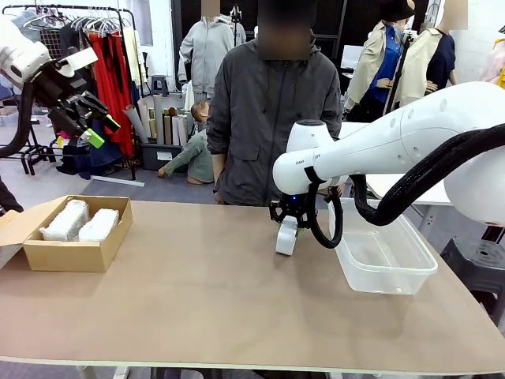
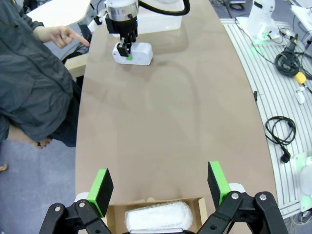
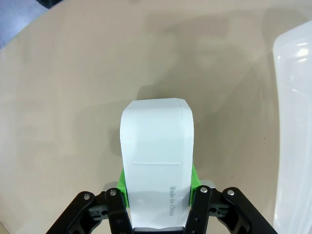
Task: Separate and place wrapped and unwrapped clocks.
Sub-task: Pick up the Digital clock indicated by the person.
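Observation:
The bare, smooth white clock (image 3: 156, 161) stands on edge on the brown table, and my right gripper (image 3: 157, 181) is shut on its sides with the green pads pressed against it. From the front this unwrapped clock (image 1: 286, 234) sits just left of the clear tub, under the right gripper (image 1: 289, 215). Two wrapped clocks (image 1: 65, 220) (image 1: 99, 224) lie side by side in the cardboard box (image 1: 71, 254). My left gripper (image 1: 88, 118) hangs open high above the box; its wrist view looks down between its green pads (image 2: 103, 185) at a wrapped clock (image 2: 158, 215).
A clear plastic tub (image 1: 394, 272) stands at the right of the table, its rim (image 3: 292, 97) close to the held clock. A person in a grey jacket (image 1: 272, 118) stands at the far edge, one hand pointing (image 2: 66, 36) toward the clock.

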Tool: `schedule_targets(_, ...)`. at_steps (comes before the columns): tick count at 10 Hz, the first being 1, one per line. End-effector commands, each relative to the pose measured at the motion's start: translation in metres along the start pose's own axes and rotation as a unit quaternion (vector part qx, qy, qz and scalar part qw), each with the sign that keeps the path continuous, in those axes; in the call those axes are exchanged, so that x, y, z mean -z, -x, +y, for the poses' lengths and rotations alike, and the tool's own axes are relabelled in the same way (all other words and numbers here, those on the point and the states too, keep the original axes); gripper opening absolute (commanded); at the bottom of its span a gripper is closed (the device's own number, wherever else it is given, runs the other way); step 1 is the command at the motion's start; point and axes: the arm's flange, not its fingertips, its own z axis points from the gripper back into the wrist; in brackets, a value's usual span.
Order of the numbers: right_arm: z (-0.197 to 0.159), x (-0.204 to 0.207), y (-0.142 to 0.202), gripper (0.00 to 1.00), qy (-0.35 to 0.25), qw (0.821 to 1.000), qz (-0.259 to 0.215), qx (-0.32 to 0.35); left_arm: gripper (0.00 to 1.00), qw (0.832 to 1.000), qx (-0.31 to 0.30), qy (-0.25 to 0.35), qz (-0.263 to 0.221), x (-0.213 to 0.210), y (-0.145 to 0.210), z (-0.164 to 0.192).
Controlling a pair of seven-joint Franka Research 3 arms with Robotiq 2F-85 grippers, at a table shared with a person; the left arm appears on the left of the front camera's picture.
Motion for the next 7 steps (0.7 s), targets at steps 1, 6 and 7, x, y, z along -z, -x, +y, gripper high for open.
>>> schedule_targets(1,-0.002,-0.008,-0.001,0.0,-0.008,1.0,0.006,-0.024,1.0,1.0,0.001,0.002,0.004,0.0,0.0,-0.001)
schedule_targets(6,0.0,-0.075,0.025,0.0,0.019,0.999,-0.006,-0.047,1.0,1.0,0.001,0.002,0.004,0.0,0.0,-0.001)
schedule_targets(7,0.002,-0.093,0.034,0.0,0.037,0.998,-0.005,-0.055,1.0,1.0,0.001,0.002,0.004,0.0,0.0,-0.001)
